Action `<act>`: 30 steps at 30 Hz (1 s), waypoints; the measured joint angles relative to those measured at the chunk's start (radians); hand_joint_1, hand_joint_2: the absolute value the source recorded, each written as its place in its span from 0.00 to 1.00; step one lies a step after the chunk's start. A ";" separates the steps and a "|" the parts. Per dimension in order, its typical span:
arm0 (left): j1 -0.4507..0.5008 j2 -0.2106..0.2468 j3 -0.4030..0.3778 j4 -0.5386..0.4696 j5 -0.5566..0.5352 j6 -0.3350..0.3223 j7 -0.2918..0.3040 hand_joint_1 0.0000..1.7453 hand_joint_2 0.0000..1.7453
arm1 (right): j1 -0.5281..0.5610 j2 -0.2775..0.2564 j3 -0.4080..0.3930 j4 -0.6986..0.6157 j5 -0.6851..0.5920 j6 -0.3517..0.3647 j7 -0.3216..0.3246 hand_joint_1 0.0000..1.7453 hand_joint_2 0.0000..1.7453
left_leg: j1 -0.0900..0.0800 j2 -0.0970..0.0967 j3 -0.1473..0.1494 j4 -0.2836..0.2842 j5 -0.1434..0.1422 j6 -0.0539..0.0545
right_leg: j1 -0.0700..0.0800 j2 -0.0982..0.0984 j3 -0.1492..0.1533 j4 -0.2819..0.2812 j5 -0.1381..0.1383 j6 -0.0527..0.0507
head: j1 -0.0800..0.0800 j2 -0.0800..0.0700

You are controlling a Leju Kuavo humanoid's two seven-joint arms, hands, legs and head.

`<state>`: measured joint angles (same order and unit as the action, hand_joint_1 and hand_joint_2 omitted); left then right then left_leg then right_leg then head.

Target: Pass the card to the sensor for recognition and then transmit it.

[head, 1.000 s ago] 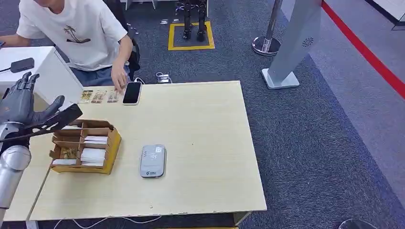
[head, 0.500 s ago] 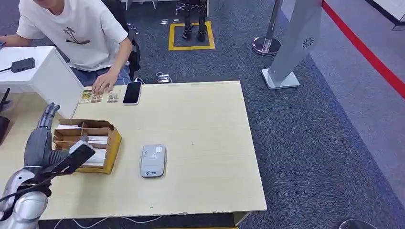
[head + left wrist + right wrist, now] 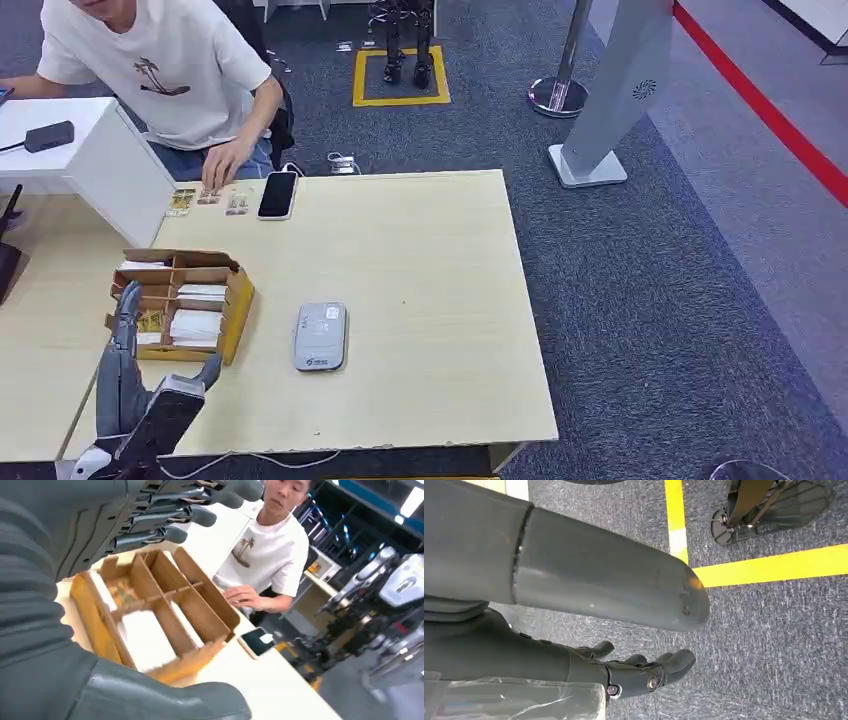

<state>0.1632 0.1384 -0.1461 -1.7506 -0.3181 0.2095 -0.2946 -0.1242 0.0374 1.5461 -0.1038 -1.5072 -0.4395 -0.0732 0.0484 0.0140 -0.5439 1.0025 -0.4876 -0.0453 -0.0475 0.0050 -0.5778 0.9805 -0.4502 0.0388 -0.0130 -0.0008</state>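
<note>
Left hand point(image 3: 122, 385): empty, fingers spread, low at the table's point(image 3: 430, 300) near edge, just in front of the cardboard box point(image 3: 178, 305).
Cards point(image 3: 196, 325): white stacks inside the box compartments.
Sensor point(image 3: 321, 337): grey, flat on the table, right of the box.
Right hand point(image 3: 574, 630): hanging over carpet, fingers loosely extended, holding nothing.

The left hand point(image 3: 125, 385) hangs empty, fingers apart, at the near left corner of the tabletop point(image 3: 430, 290), with the cardboard divider box point(image 3: 180, 305) directly ahead of its fingertips, blocking a straight reach forward. To the hand's right, bare wood runs up to the grey sensor point(image 3: 321, 337). Far beyond the box, a person's hand point(image 3: 222, 165), small cards point(image 3: 208, 201) and a phone point(image 3: 277, 194) crowd the far edge
</note>
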 joint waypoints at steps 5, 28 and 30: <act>0.050 -0.088 0.000 -0.005 0.149 0.043 -0.090 0.00 1.00 | 0.001 0.002 0.000 0.000 -0.002 -0.014 -0.004 0.00 0.00 | 0.000 -0.001 0.000 0.000 0.000 0.000 | 0.000 -0.001 0.000 0.000 0.000 0.000 | 0.000 0.000; 0.074 -0.172 -0.024 0.001 0.183 0.069 -0.125 0.00 1.00 | 0.002 0.005 0.002 0.007 -0.005 -0.023 -0.007 0.00 0.00 | 0.000 -0.001 0.000 0.000 0.000 0.000 | 0.000 -0.001 0.000 0.000 0.000 0.000 | 0.000 0.000; 0.074 -0.173 -0.026 0.002 0.182 0.069 -0.123 0.00 1.00 | 0.002 0.005 0.002 0.008 -0.007 -0.023 -0.011 0.00 0.00 | 0.000 -0.001 0.000 0.000 0.000 0.000 | 0.000 -0.001 0.000 0.000 0.000 0.000 | 0.000 0.000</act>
<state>0.2371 -0.0343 -0.1724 -1.7487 -0.1362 0.2789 -0.4177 -0.1221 0.0420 1.5476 -0.0957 -1.5141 -0.4620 -0.0847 0.0483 0.0132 -0.5441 1.0025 -0.4877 -0.0452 -0.0476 0.0040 -0.5779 0.9804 -0.4502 0.0388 -0.0130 -0.0008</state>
